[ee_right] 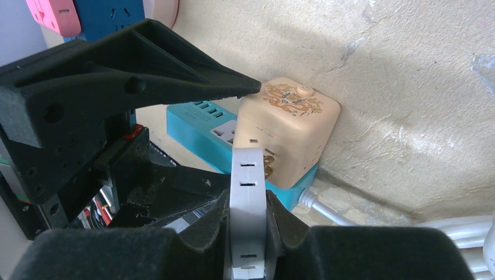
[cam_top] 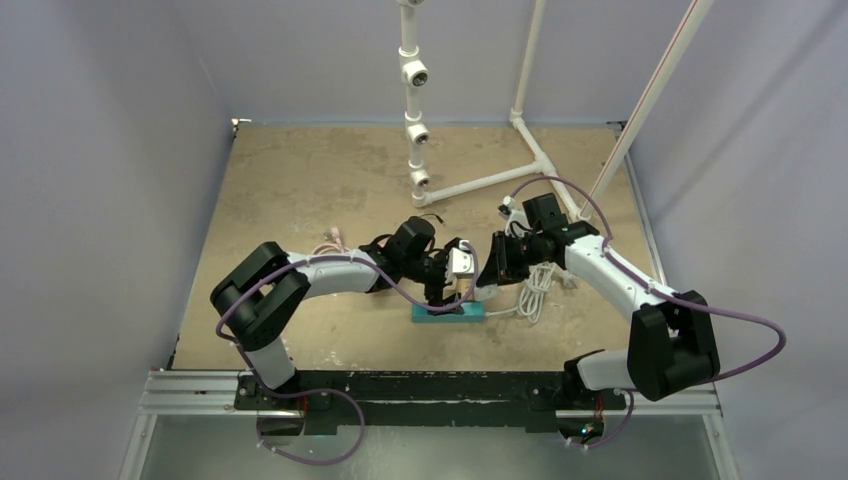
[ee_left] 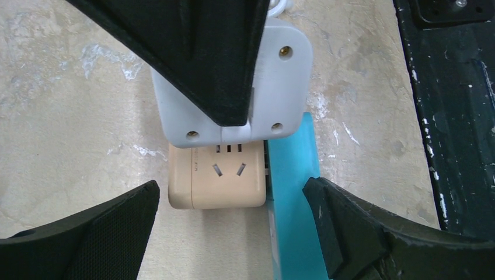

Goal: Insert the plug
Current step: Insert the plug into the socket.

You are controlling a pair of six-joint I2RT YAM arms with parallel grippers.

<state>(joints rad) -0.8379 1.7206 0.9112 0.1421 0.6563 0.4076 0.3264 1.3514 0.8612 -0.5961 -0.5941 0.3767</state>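
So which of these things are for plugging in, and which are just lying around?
For the job: flat white plastic plug block, held in the right gripper; beige cube socket; teal power strip; open left gripper.
Just lying about: pink plastic block; blue socket block; white pipe frame.

Left wrist view: a black finger point(ee_left: 192, 52) covers half the plug point(ee_left: 280, 87), and the plug hides part of the cube's point(ee_left: 219, 181) socket face. Strip point(ee_left: 292, 198) gets cut off at the frame edge. Plug's pins are hidden in every view. From above, contact is too small to tell.
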